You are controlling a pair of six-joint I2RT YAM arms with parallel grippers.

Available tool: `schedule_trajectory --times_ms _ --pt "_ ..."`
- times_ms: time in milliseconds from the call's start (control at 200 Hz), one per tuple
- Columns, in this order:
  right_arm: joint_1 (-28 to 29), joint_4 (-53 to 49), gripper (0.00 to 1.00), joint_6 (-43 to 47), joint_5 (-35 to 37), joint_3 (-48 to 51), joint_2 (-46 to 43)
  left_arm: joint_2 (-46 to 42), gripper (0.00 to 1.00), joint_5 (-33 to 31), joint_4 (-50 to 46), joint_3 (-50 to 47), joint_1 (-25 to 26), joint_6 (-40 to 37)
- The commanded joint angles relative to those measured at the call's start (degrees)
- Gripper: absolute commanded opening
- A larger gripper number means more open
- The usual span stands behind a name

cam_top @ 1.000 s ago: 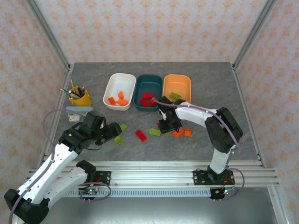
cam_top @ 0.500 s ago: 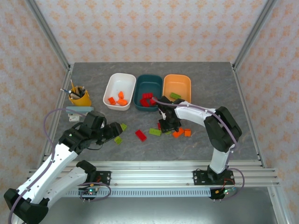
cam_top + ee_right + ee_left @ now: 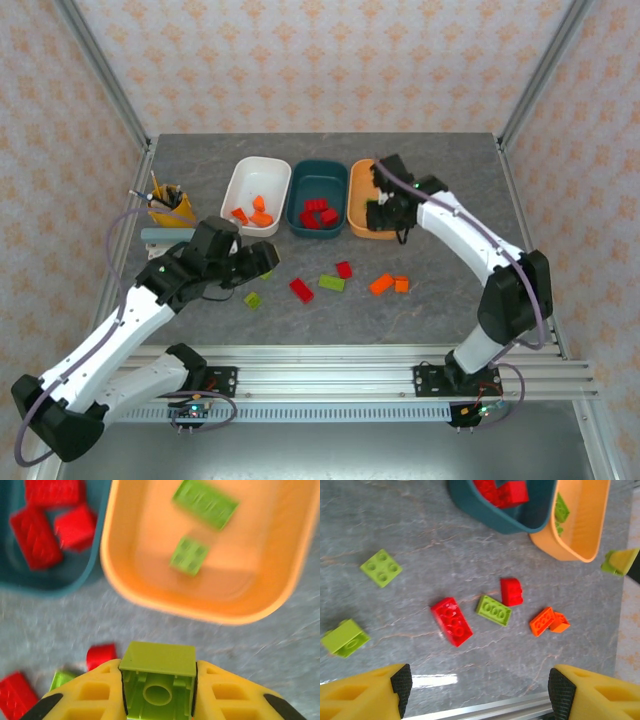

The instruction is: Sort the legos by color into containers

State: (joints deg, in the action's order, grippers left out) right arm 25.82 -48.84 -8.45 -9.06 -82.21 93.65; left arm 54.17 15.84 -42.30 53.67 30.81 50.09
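My right gripper [image 3: 158, 687] is shut on a lime green lego [image 3: 159, 660], held above the table just short of the near rim of the orange container [image 3: 200, 611]. Two green legos [image 3: 189, 555] lie inside that container. Beside it, the teal container [image 3: 318, 198] holds red legos [image 3: 36, 532], and the white container [image 3: 256, 196] holds orange ones. My left gripper [image 3: 480, 687] stands open above the table with nothing between its fingers. Loose on the table lie a red oblong lego [image 3: 452, 621], a green oblong [image 3: 493, 610], a small red one [image 3: 511, 591], two orange ones [image 3: 542, 621] and two green ones [image 3: 381, 567].
A yellow cup with pens [image 3: 170, 207] stands at the left of the table, behind my left arm. An aluminium rail [image 3: 320, 378] runs along the near edge. The three containers sit side by side at the back middle.
My right gripper closed on a green lego among the loose ones, lifted it and carried it back to the orange container. My left gripper shifted slightly right and stayed open.
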Motion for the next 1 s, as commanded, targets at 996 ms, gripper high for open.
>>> schedule_trajectory --times_ms 996 --pt "-1.9 1.3 0.61 -2.0 0.4 -12.0 2.6 18.1 0.74 -6.8 -1.3 11.9 5.5 3.1"
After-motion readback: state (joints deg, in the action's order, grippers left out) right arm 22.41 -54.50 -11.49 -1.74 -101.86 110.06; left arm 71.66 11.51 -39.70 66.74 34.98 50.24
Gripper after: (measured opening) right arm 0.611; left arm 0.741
